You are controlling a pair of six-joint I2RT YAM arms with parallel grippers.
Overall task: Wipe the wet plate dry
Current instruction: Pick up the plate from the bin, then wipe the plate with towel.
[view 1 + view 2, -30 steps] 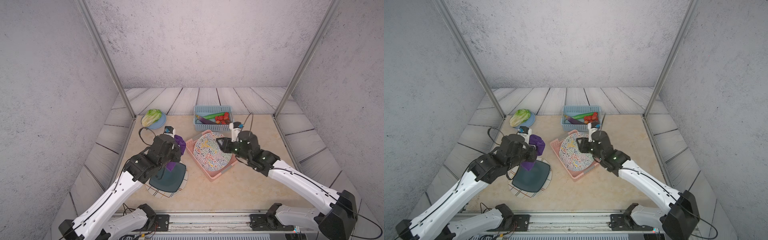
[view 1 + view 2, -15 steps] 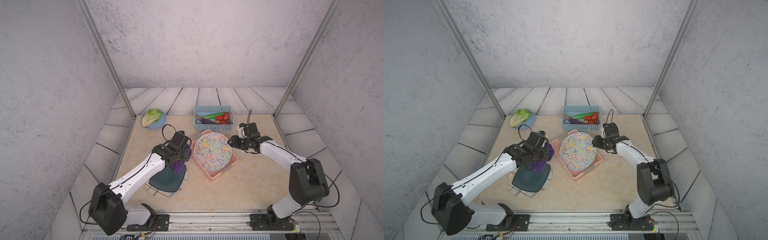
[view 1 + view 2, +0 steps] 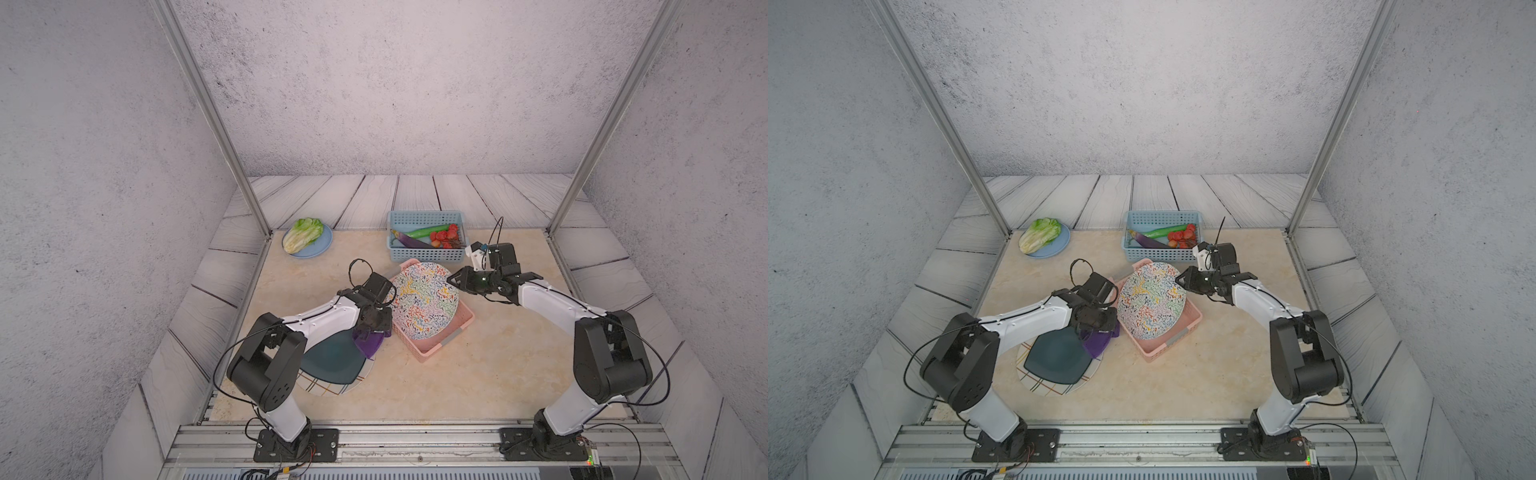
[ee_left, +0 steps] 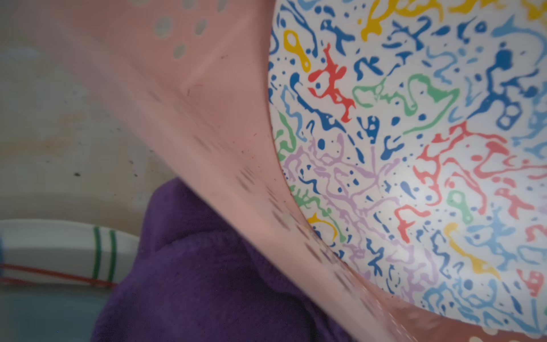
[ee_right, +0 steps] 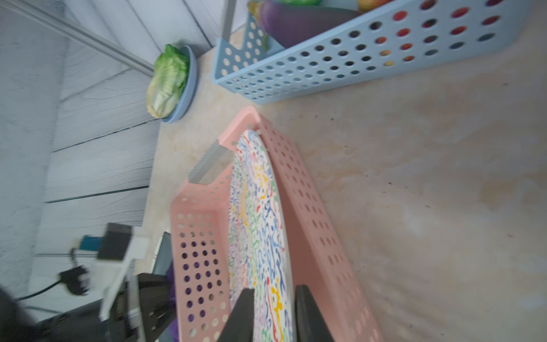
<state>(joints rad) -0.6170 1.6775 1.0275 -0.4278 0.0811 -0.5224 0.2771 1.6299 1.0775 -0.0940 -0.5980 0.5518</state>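
Both top views: plate [image 3: 424, 303] stands tilted in pink basket [image 3: 440, 345], mid-table [image 3: 478, 374]; right fingers [image 3: 455, 279] at plate rim; left fingers [image 3: 371, 331] clamped tight on purple cloth [image 3: 368, 344], just beside basket.
Left wrist: purple cloth [image 4: 192, 281] outside basket wall.
Right wrist: right fingers [image 5: 242, 311] narrowly parted, astride plate [image 5: 260, 237] rim.

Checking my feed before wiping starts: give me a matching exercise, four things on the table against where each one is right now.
1 multicoloured squiggle-patterned round plate
2 purple cloth
3 green lettuce head
4 purple aubergine

A in the blue perforated plastic basket
B on the pale blue plate
C leaning in the pink perforated plastic basket
D held by the left gripper

Pairs: 1-C, 2-D, 3-B, 4-A
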